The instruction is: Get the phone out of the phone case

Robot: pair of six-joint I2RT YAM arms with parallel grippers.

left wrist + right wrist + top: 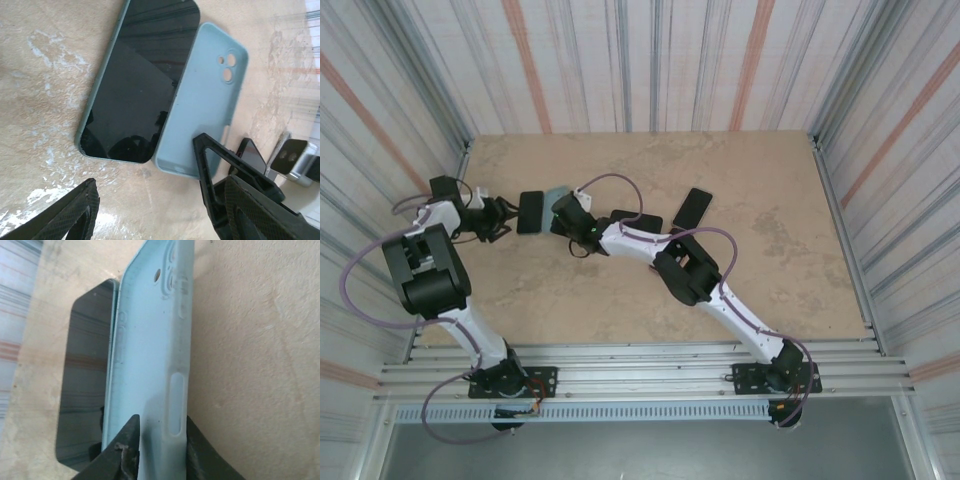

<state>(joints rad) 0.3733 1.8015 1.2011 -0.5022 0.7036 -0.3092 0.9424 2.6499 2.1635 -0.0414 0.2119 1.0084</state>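
Note:
The dark phone (530,212) (137,80) lies flat and screen-up on the table, out of its case. Right beside it, touching along its right edge, lies the empty pale blue case (558,203) (205,100), inside up. My left gripper (505,215) (147,172) stands open just short of the near ends of both, with nothing between its fingers. My right gripper (568,215) (162,427) straddles the case's (150,340) side wall. Its outer finger (205,455) touches the wall; the inner finger (122,450) stands a little off it. The phone (85,375) shows behind the case.
Three more dark phones (692,208) (635,218) lie right of the right gripper, two of them partly under the right arm. Metal rails edge the table on the left and right, and corrugated walls enclose it.

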